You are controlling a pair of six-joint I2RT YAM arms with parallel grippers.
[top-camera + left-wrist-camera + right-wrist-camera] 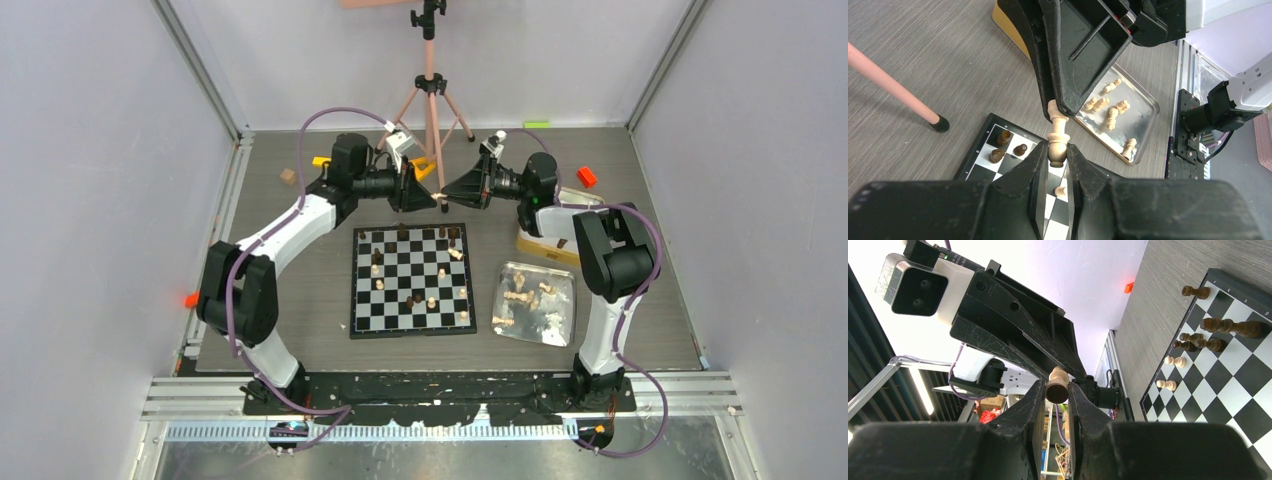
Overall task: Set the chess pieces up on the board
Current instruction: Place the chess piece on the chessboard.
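Chess piece (1057, 136): light tan, in air, centre of frame.
Left pincer (1057, 152): gripped one end.
Right pincer (1056, 390): gripped the other end.
Board (979, 171): lower centre.

Tripod (431, 85) top cropped, chess pieces (519, 297) on tray (565, 280) too small

I am holding my left arm (290, 225) and right arm (600, 255) bent inward, my left hand (436, 196) and right hand (452, 194) facing tip to tip just above the far edge of the board (395, 315), each pinching one end of the same light chess piece (1056, 135).
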